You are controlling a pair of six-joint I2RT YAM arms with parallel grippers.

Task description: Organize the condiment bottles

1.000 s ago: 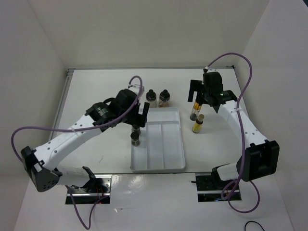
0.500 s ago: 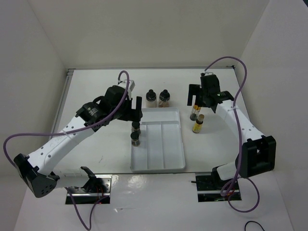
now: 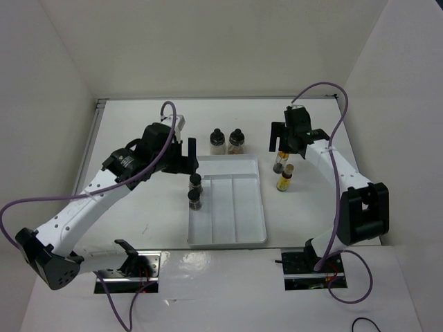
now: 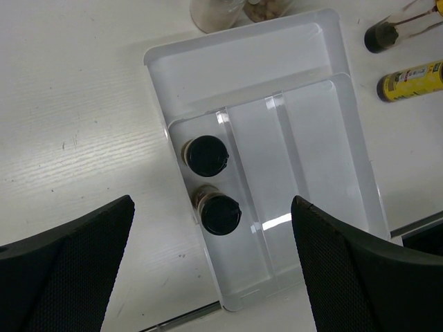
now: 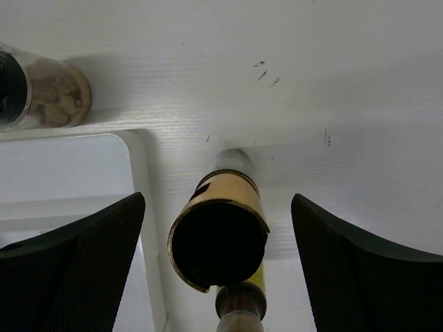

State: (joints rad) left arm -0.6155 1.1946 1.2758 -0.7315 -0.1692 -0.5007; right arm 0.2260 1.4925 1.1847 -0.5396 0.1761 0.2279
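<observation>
Left pincer (image 3: pixel 185 155) has backed off toward 10 o'clock, fingers apart and empty. The dark jars (image 4: pixel 208 155) stand in the tray's (image 4: pixel 315 41) left lane. Right pincer (image 3: pixel 286 143) still straddles, unclosed, the orange-capped clear bottle (image 5: pixel 218 242) on the table (image 3: pixel 304 214), at 2 o'clock of the tray.

White divided tray (image 3: pixel 242 214) (long slots) sits approx center of white table (image 3: pixel 304 214).

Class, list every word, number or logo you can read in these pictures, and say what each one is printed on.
No text here can be read.
yellow bottle: there is dark print on its label, but it is too small and blurred to read.
white tray: no lettering shows.
</observation>
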